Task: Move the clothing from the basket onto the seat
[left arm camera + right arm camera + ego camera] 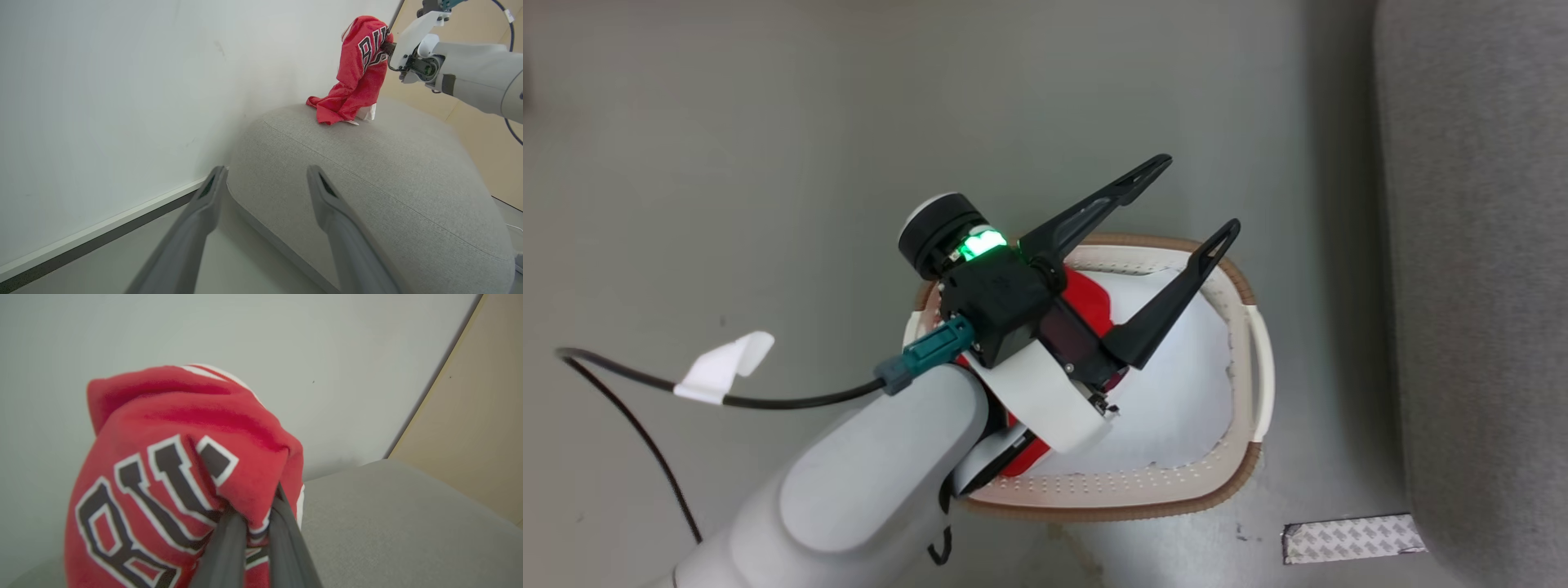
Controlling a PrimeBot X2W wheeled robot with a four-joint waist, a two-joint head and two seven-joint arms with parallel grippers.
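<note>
Grey sofa [367,183] | jersey [359,73] hangs pinched in right gripper [255,510], hem touching sofa | left gripper [265,169] spread

The red sports jersey [163,465] hangs between my right fingers [226,551], its bottom on the big grey fabric sofa [367,183]. The oval cream plastic basket [1262,376] lies under my left fingers [1176,294].

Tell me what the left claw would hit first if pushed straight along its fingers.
Probably the seat: the open left claw points at its rounded near end, nothing showing between them. Depth is unclear, and veering left it would meet the wall instead.
</note>
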